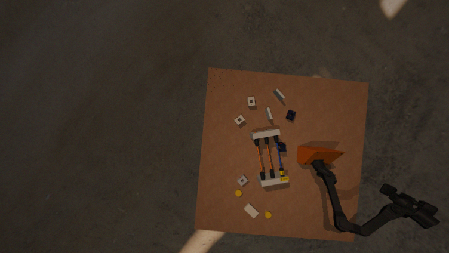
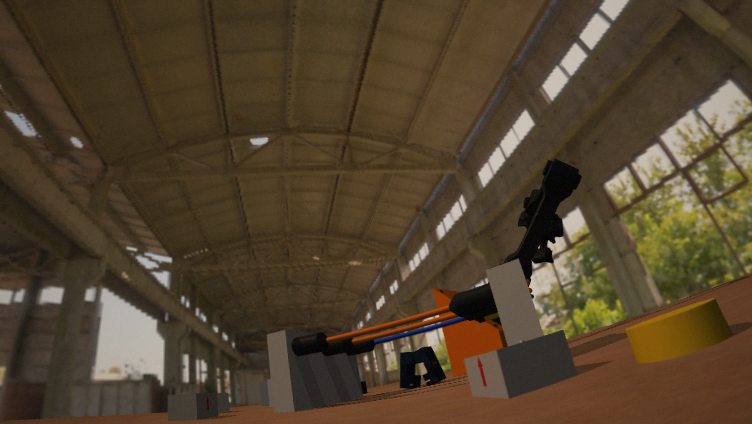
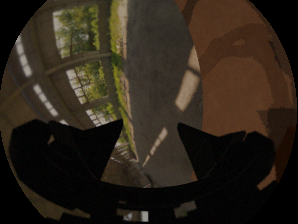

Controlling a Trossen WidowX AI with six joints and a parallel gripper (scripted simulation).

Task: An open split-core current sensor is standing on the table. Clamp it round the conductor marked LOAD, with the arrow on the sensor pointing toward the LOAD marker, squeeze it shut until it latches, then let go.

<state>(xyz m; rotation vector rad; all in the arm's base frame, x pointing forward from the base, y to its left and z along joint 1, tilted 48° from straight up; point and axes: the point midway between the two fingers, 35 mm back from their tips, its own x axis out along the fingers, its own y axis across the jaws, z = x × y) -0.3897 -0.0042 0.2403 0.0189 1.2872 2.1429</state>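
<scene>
The gripper (image 1: 384,188), fingers spread wide and empty, hangs off the table's (image 1: 346,100) four o'clock corner. The dark blue sensor (image 1: 282,146) stands beside the blue LOAD conductor (image 1: 279,157) (near centre). Similar decoys, like another blue clamp (image 1: 290,114) at twelve o'clock, invite a wrong pick.

Dark blue sensor (image 1: 282,146) beside blue conductor (image 1: 279,156)
</scene>
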